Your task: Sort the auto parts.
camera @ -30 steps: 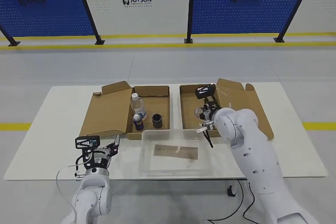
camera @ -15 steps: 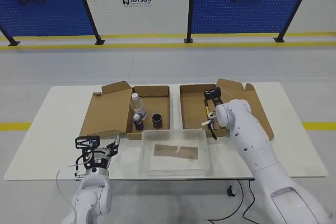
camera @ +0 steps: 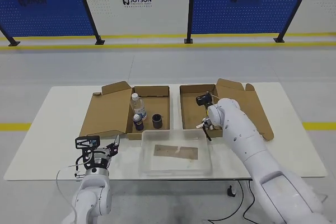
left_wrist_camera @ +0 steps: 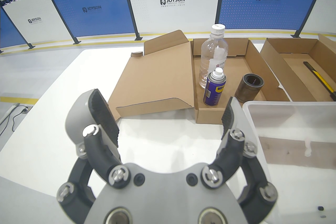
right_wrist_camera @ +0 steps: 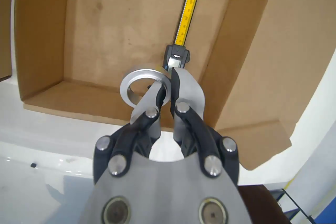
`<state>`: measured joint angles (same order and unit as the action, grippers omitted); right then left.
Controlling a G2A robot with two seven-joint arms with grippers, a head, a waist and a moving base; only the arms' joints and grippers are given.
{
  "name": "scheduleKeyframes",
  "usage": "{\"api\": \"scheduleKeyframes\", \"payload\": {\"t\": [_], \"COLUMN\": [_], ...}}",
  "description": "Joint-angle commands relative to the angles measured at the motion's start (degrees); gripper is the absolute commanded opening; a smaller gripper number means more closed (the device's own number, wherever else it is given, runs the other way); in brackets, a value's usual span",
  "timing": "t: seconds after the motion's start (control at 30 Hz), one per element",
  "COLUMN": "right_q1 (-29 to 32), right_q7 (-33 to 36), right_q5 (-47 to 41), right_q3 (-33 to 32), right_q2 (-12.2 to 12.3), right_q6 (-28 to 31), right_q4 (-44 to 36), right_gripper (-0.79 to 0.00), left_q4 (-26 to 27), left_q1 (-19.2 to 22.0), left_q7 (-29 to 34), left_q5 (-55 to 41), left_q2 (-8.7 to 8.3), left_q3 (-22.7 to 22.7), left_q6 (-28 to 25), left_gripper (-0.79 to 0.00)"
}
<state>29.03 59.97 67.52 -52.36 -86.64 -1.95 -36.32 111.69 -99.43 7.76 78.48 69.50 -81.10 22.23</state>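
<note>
A metal ring [right_wrist_camera: 143,73] over the brown box [right_wrist_camera: 39,25]
The right claw [right_wrist_camera: 168,86] pinches its thin rim; the ring looks hard, light and slippery, so the rim is the best hold. The left claw [left_wrist_camera: 162,100] is wide open

The right hand [right_wrist_camera: 168,80], gripping the metal ring [right_wrist_camera: 143,73], first swung toward the flap side of the right cardboard box [right_wrist_camera: 105,25]. It then drew back toward the box's near wall, as the arm stretched farther out.
</note>
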Motion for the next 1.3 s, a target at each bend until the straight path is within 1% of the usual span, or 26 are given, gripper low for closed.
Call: {"api": "scheduleKeyframes", "payload": {"t": [0.0, 0.03, 0.13, 0.23, 0.27, 0.33, 0.37, 0.4, 0.57, 0.63, 0.67, 0.7, 0.73, 0.87, 0.97, 1.03, 1.13, 1.2, 1.27], "right_q1": [-0.8, -1.2, -2.4, -3.2, -3.4, -3.9, -4.0, -4.1, -4.8, -4.7, -4.6, -4.4, -4.2, -1.8, 2.0, 6.5, 15.4, 21.0, 25.7], "right_q7": [-0.4, -0.6, -1.2, -2.1, -2.3, -2.8, -2.9, -3.0, -5.6, -6.9, -7.7, -8.8, -9.7, -13.0, -15.1, -17.0, -17.0, -16.6, -16.3], "right_q5": [-0.7, -0.7, -1.2, -1.8, -2.0, -2.4, -2.6, -2.8, -4.4, -5.6, -6.4, -7.1, -7.9, -10.5, -11.9, -13.4, -14.9, -15.8, -16.6], "right_q3": [0.6, 1.0, 1.8, 2.2, 2.4, 2.5, 2.7, 2.7, 2.1, 1.3, 0.7, 0.0, -0.8, -4.7, -9.4, -13.7, -19.7, -23.2, -25.8], "right_q2": [-0.6, -0.9, -1.7, -2.4, -2.6, -3.0, -3.1, -3.3, -3.6, -3.6, -3.4, -3.2, -3.0, -1.4, 0.7, 2.3, 4.3, 5.3, 5.9], "right_q6": [0.5, 0.7, 1.4, 1.9, 2.0, 2.4, 2.5, 2.5, 2.9, 2.7, 2.7, 2.9, 3.0, 3.4, 5.1, 6.9, 7.5, 7.9, 7.7], "right_q4": [1.7, 2.5, 5.0, 7.0, 7.6, 8.5, 8.9, 9.1, 9.4, 8.7, 8.1, 7.4, 6.6, -0.4, -8.5, -16.3, -30.9, -39.8, -46.9], "right_gripper": [-0.720, -0.690, -0.634, -0.613, -0.588, -0.566, -0.566, -0.563, -0.499, -0.425, -0.289, -0.194, 0.000, 0.000, 0.000, 0.000, 0.000, 0.000, 0.000], "left_q4": [0.0, 0.0, 0.0, 0.0, 0.0, 0.0, 0.0, 0.0, 0.0, 0.0, 0.0, 0.0, 0.0, 0.0, 0.0, 0.0, 0.0, 0.0, 0.0], "left_q1": [0.0, 0.0, 0.0, 0.0, 0.0, 0.0, 0.0, 0.0, 0.0, 0.0, 0.0, 0.0, 0.0, 0.0, 0.0, 0.0, 0.0, 0.0, 0.0], "left_q7": [0.0, 0.0, 0.0, 0.0, 0.0, 0.0, 0.0, 0.0, 0.0, 0.0, 0.0, 0.0, 0.0, 0.0, 0.0, 0.0, 0.0, 0.0, 0.0], "left_q5": [0.0, 0.0, 0.0, 0.0, 0.0, 0.0, 0.0, 0.0, 0.0, 0.0, 0.0, 0.0, 0.0, 0.0, 0.0, 0.0, 0.0, 0.0, 0.0], "left_q2": [0.00, 0.00, 0.00, 0.00, 0.00, 0.00, 0.00, 0.00, 0.00, 0.00, 0.00, 0.00, 0.00, 0.00, 0.00, 0.00, 0.00, 0.00, 0.00], "left_q3": [0.0, 0.0, 0.0, 0.0, 0.0, 0.0, 0.0, 0.0, 0.0, 0.0, 0.0, 0.0, 0.0, 0.0, 0.0, 0.0, 0.0, 0.0, 0.0], "left_q6": [0.0, 0.0, 0.0, 0.0, 0.0, 0.0, 0.0, 0.0, 0.0, 0.0, 0.0, 0.0, 0.0, 0.0, 0.0, 0.0, 0.0, 0.0, 0.0], "left_gripper": [0.000, 0.000, 0.000, 0.000, 0.000, 0.000, 0.000, 0.000, 0.000, 0.000, 0.000, 0.000, 0.000, 0.000, 0.000, 0.000, 0.000, 0.000, 0.000]}}
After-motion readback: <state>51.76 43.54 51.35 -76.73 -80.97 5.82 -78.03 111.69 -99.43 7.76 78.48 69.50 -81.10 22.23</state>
